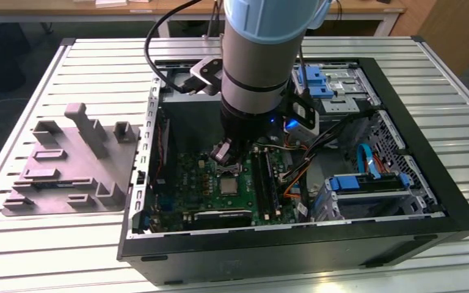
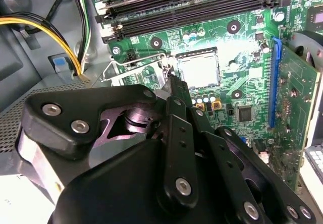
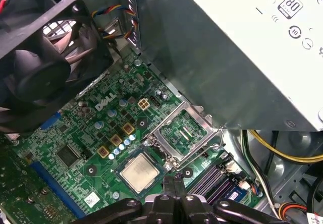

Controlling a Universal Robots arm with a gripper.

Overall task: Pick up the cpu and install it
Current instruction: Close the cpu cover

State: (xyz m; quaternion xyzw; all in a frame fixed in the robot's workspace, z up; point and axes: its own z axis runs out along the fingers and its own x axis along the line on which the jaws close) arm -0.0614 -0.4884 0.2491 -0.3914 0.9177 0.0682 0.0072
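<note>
The cpu [image 1: 229, 185] [image 2: 199, 70] [image 3: 140, 172], a small square chip with a silvery top, lies flat in its socket on the green motherboard [image 1: 190, 177] [image 2: 252, 82] [image 3: 75, 133] inside the open computer case. The socket's metal frame plate [image 2: 133, 70] [image 3: 181, 130] stands swung open beside it. My gripper [image 1: 222, 152] [image 2: 170, 80] [image 3: 174, 186] hangs just above the board at the socket's edge, between the chip and the raised plate. Its fingers are shut together with nothing visible between them.
A big grey metal box [image 3: 242, 47] with a white label looms close beside the socket. A black fan [image 3: 40, 57], memory slots [image 2: 186, 7], yellow cables [image 2: 45, 27] and an upright card [image 2: 298, 98] ring the area. A grey fixture [image 1: 71, 165] lies outside the case.
</note>
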